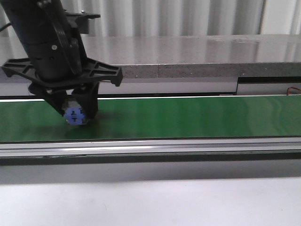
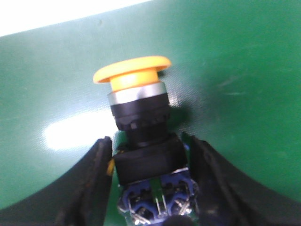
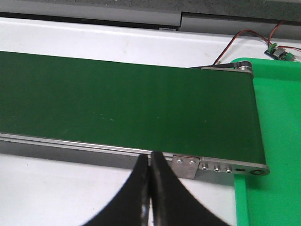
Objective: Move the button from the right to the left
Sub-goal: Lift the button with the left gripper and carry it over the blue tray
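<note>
Nearest the front camera, a bare pale counter (image 1: 150, 202). Beyond it a green conveyor belt (image 1: 188, 117). At the belt's left end the left hand (image 1: 75, 110) grasps the button (image 2: 138, 127) by its black body, blue base (image 1: 75, 116) facing the camera, orange cap pointing away over the belt. Right hand (image 3: 150, 188) clenched, holding nothing, held high and back from the belt. Grey ledge (image 1: 188, 56) behind.

- My front camera sits low, looking forward across the green belt (image 1: 188, 117) from the near side.
- My left wrist camera hangs very close above that belt.
- My right wrist camera looks down at what seems the belt's right end, from farther off.
</note>
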Motion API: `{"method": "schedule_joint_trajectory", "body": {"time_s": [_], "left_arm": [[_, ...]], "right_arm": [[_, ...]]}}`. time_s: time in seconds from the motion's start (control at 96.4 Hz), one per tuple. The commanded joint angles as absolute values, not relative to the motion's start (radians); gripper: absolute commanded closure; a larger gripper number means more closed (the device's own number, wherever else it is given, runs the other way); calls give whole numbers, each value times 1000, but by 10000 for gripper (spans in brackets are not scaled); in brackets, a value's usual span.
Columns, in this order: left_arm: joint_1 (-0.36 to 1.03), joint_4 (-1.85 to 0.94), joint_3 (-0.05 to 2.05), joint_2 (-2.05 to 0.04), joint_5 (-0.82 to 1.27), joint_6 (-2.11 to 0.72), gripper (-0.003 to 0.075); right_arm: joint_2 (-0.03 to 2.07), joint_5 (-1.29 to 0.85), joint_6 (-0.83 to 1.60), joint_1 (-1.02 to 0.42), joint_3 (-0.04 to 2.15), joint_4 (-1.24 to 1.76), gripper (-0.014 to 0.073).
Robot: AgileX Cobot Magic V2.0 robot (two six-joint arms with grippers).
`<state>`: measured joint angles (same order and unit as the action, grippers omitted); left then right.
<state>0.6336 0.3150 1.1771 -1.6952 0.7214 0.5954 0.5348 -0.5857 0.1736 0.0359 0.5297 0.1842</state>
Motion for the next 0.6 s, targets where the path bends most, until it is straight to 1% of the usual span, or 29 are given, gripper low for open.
{"method": "schedule_joint_trajectory", "body": {"time_s": [0.0,0.135,0.28,0.425,0.591], "left_arm": [[613,348,1208,-1590,732,602,740],[560,362,1208,-1490,805,522,740],[462,362,1208,-1387,888,385,740],[317,362,1208,-1308,932,287,740],[130,331,1205,-1266,964,132,740]], "right_arm": [[538,-511,183,36,556,184,661],[538,-511,183,36,556,184,661],[538,-511,183,36,556,184,661],[538,-511,183,36,556,184,661],[538,-511,183,36,556,184,661]]}}
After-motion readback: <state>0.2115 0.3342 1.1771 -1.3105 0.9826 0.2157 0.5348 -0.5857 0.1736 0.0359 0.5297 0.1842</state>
